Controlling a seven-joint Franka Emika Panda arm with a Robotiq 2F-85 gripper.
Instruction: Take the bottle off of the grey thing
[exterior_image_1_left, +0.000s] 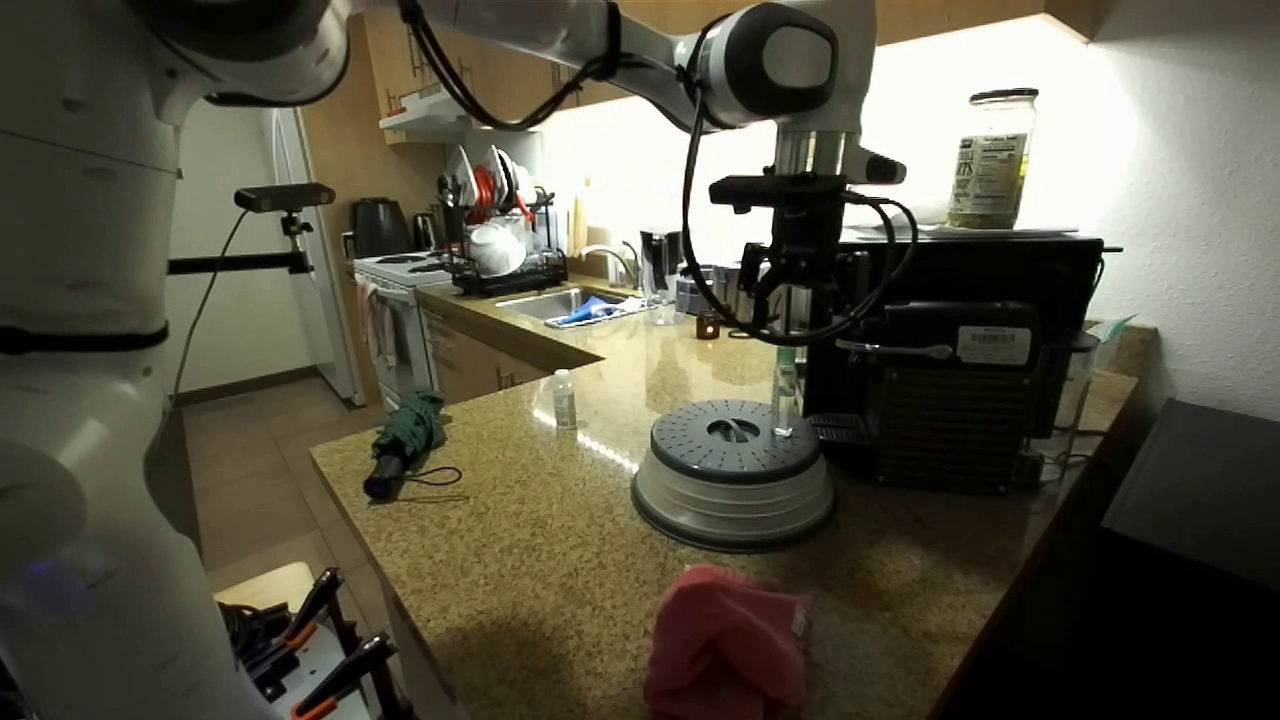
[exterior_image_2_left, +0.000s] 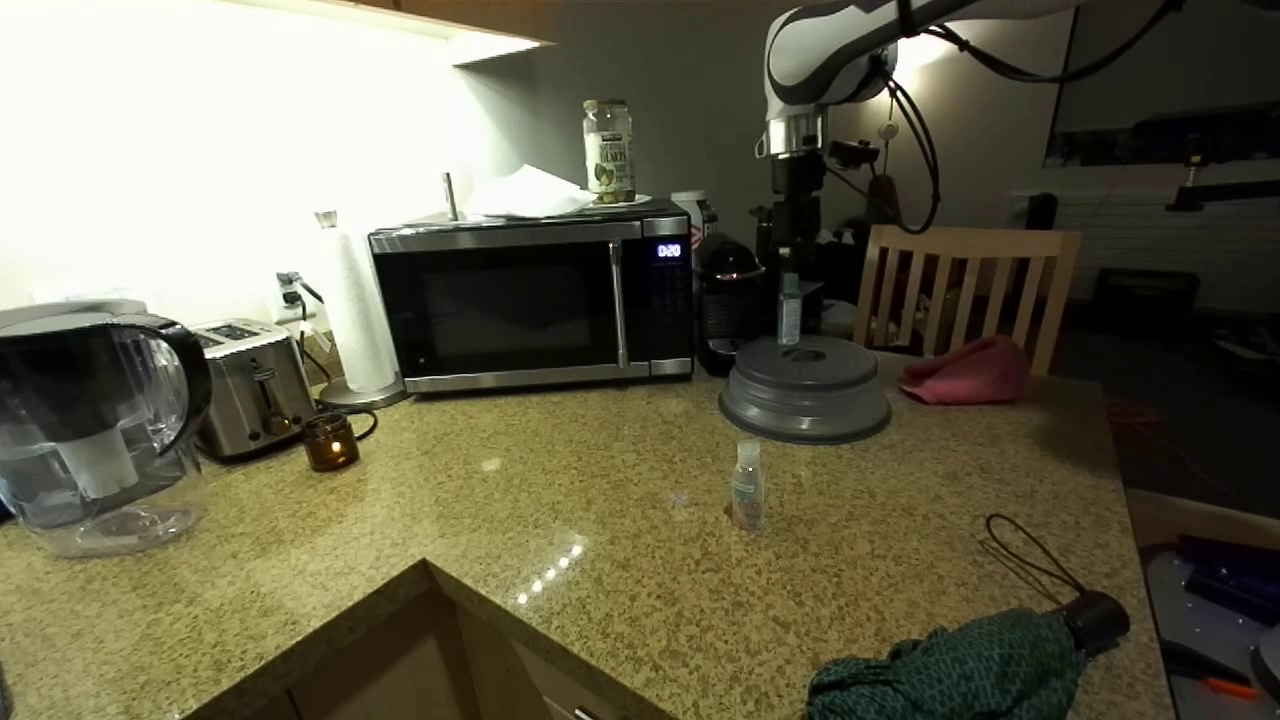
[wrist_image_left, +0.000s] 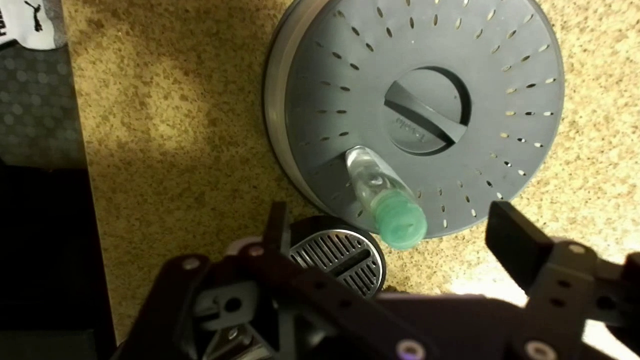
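The bottle (exterior_image_1_left: 784, 398) is small, clear and narrow with a green cap. It stands upright on the grey thing (exterior_image_1_left: 735, 500), near the rim of its flat perforated top, beside the coffee machine. Both also show in an exterior view: the bottle (exterior_image_2_left: 789, 315) and the grey thing (exterior_image_2_left: 805, 402). My gripper (exterior_image_1_left: 795, 318) points down just above the bottle. In the wrist view my gripper (wrist_image_left: 394, 230) is open with fingers wide apart. The green cap of the bottle (wrist_image_left: 400, 220) appears between them, with space on each side. The grey thing (wrist_image_left: 340, 65) fills the upper middle there.
A black coffee machine (exterior_image_1_left: 945, 400) stands close beside the grey thing, its drip tray (wrist_image_left: 345, 260) under the left finger. A microwave (exterior_image_2_left: 510, 310) is behind. A pink cloth (exterior_image_1_left: 730, 640), a second small bottle (exterior_image_1_left: 564, 400) and a green umbrella (exterior_image_1_left: 408, 440) lie or stand on the counter.
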